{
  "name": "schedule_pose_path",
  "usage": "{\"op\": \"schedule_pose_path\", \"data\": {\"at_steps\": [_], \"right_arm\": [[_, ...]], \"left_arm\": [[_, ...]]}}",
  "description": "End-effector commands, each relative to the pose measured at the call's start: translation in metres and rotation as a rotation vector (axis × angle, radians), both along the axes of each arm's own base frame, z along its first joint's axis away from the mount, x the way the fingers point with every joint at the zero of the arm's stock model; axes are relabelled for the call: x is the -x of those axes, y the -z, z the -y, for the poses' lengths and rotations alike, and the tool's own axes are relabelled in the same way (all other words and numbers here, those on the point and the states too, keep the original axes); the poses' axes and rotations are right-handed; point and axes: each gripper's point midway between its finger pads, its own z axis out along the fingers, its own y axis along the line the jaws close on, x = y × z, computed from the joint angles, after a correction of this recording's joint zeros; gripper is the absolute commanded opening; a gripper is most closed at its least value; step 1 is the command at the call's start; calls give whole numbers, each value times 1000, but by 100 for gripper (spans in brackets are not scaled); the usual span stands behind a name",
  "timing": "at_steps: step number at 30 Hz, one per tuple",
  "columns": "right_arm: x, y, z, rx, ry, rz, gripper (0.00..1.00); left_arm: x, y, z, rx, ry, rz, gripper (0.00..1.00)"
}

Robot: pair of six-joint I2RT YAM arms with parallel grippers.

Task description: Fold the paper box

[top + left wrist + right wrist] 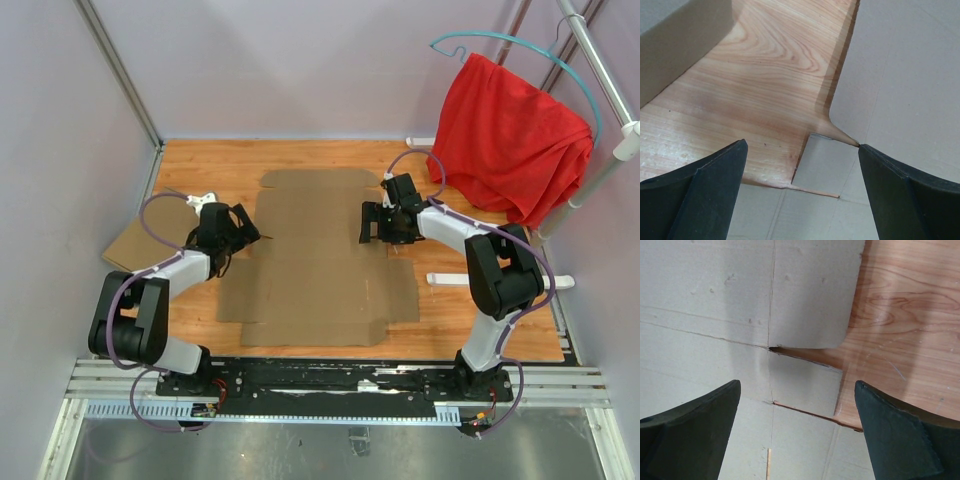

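Overhead and wrist views of the work surface. The paper box [315, 265], a large brown corrugated-cardboard die-cut sheet with flaps and tabs, lies flat and unfolded in the middle of the light wooden table [200, 165]; all other positions are given relative to it. The left gripper [245, 238], black and two-fingered, hovers at the sheet's left edge with its fingers spread wide and nothing between them. Its wrist view shows a small rectangular tab [822, 160] in a notch of that edge, lying between the two fingertips, with bare wood to the left of the sheet. The right gripper [372, 225] sits over the sheet's right edge, likewise spread wide and holding nothing. Its wrist view shows a short tab [805, 385] bounded by two slits, below a round-cornered flap [810, 290]. Whether either gripper touches the cardboard cannot be told. A second, tan cardboard piece [128, 243] lies just beyond the sheet's left side, partly behind the left arm. A red cloth [505, 135] hangs on a teal hanger [520, 42] beyond the sheet's far right corner.
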Motion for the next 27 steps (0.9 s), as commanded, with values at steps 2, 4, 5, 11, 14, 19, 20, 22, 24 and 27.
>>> {"op": "schedule_pose_path", "data": {"at_steps": [2, 4, 5, 11, 14, 19, 20, 22, 24, 27], "right_arm": [[1, 6, -3, -34, 8, -14, 96], [2, 7, -3, -33, 13, -17, 96], [2, 9, -3, -31, 17, -20, 96], [5, 16, -7, -38, 11, -32, 95], [6, 18, -9, -42, 5, -35, 94], [7, 18, -10, -45, 3, -36, 94], [7, 18, -11, -47, 0, -35, 94], [7, 18, -12, -50, -1, -37, 93], [7, 18, -14, -55, -5, -36, 93], [8, 18, -16, -64, -8, -40, 92]], "left_arm": [[-17, -5, -1, -3, -3, 36, 99], [-18, -1, 2, 4, 5, 31, 99], [-19, 1, 4, 11, 12, 30, 99], [-24, 9, 19, 61, 82, 44, 99], [-25, 11, 24, 78, 107, 66, 99], [-21, 18, 36, 115, 163, 71, 94], [-20, 19, 38, 124, 172, 71, 93], [-19, 20, 42, 136, 190, 66, 91], [-17, 20, 45, 147, 205, 59, 90], [-14, 23, 48, 158, 224, 46, 89]]}}
